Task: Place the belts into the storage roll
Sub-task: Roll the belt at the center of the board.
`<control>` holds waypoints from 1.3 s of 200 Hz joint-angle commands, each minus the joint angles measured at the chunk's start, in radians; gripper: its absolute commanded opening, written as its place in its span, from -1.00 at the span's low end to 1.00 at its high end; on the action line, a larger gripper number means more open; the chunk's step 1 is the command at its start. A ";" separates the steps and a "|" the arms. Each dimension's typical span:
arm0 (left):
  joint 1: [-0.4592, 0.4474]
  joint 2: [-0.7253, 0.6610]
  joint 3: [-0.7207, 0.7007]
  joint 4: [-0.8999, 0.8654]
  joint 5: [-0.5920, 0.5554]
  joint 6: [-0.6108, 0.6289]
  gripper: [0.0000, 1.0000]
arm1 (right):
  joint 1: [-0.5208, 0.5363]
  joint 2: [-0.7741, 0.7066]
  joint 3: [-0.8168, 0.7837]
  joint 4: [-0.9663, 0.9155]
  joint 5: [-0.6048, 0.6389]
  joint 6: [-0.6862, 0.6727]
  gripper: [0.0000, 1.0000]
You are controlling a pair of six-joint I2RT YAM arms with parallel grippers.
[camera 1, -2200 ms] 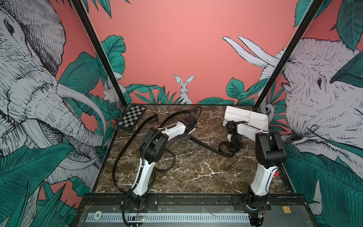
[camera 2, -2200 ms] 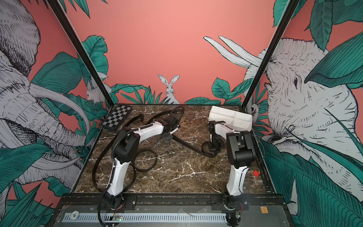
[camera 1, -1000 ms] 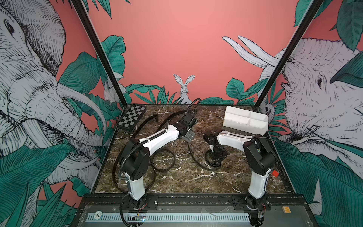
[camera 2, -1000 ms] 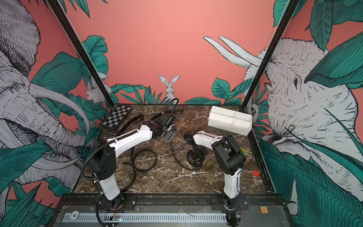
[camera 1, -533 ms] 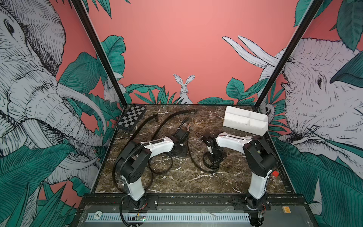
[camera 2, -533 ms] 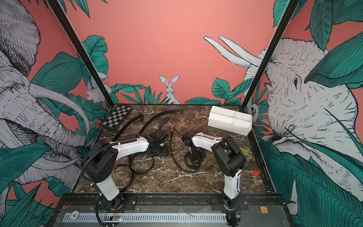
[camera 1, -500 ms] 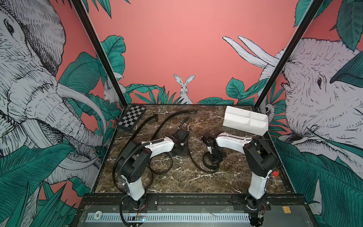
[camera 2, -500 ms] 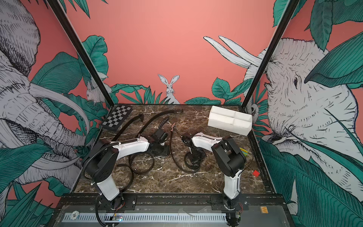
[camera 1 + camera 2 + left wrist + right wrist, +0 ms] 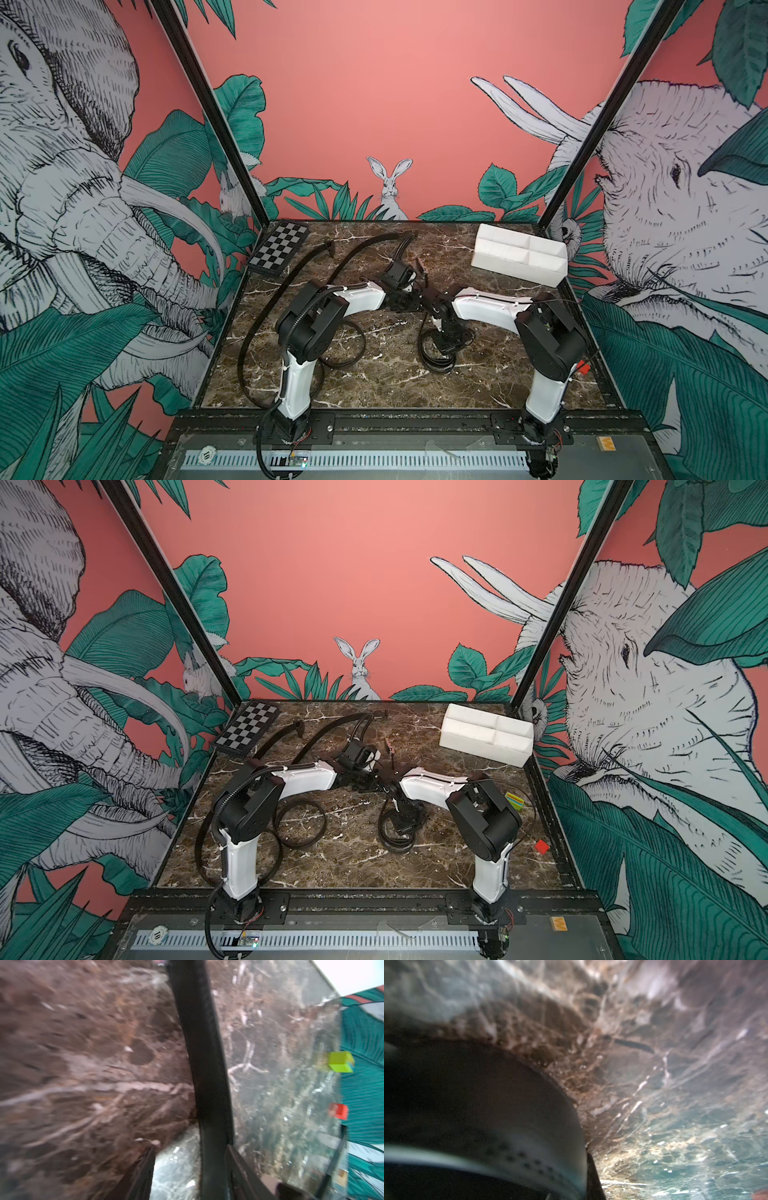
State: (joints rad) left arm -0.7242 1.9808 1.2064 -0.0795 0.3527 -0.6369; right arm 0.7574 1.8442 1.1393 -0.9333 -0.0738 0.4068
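brown marble bench (image 9: 386, 382) inside pink jungle-mural walls (image 9: 374, 104). white storage roll (image 9: 513, 271) sits at 1 o'clock. left tool (image 9: 190, 1149) straddles a belt (image 9: 203, 1043), unclamped; right tool (image 9: 444, 347) clenches a coiled belt (image 9: 430, 359), both outside it.

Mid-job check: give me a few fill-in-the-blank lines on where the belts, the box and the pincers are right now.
The storage roll is divided into ___ compartments.
The checkerboard lies in the far ___ corner of the table.
In the left wrist view, a belt runs between the left pincer's ___.
By the right wall, the block nearer the camera than the green block is ___.
Missing words: four; left; fingers; red.
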 commanded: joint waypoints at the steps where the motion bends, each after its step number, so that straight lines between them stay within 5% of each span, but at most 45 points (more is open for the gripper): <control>1: -0.010 -0.025 -0.089 -0.083 0.037 -0.033 0.22 | 0.045 0.086 -0.062 0.239 -0.201 0.024 -1.00; 81: -0.007 -0.265 -0.184 -0.406 -0.187 -0.066 0.65 | 0.043 0.081 -0.072 0.246 -0.185 0.060 -1.00; 156: -0.232 -0.594 -0.308 -0.487 -0.240 -0.458 0.77 | 0.046 0.063 -0.090 0.268 -0.168 0.101 -1.00; 260: -0.486 -0.358 -0.286 -0.098 -0.283 -1.086 0.73 | 0.045 0.036 -0.075 0.250 -0.134 0.162 -1.00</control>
State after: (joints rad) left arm -1.1767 1.5787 0.9150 -0.2813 0.1127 -1.5379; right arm 0.7616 1.8191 1.1133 -0.8974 -0.0929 0.5255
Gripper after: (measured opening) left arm 0.873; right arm 0.076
